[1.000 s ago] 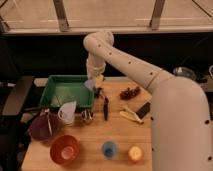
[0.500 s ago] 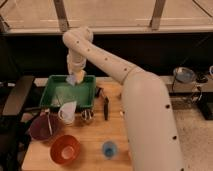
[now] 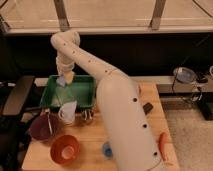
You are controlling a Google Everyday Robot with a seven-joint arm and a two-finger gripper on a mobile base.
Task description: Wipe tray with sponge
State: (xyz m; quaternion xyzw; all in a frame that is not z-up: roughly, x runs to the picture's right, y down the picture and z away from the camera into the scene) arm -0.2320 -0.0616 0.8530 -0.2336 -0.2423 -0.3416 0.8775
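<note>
The green tray lies at the back left of the wooden table. My arm reaches in from the lower right and curves over to the tray. My gripper points down over the tray's back left part. It is shut on the sponge, a small blue and yellowish pad held near the tray's back left corner. Whether the sponge touches the tray I cannot tell.
A white pitcher stands at the tray's front edge beside small metal items. A maroon bowl with a utensil and an orange bowl sit front left. A blue cup peeks out beside my arm. An orange item lies right.
My arm has swung left. The gripper with the sponge has moved from the tray's right edge across to its back left part.
</note>
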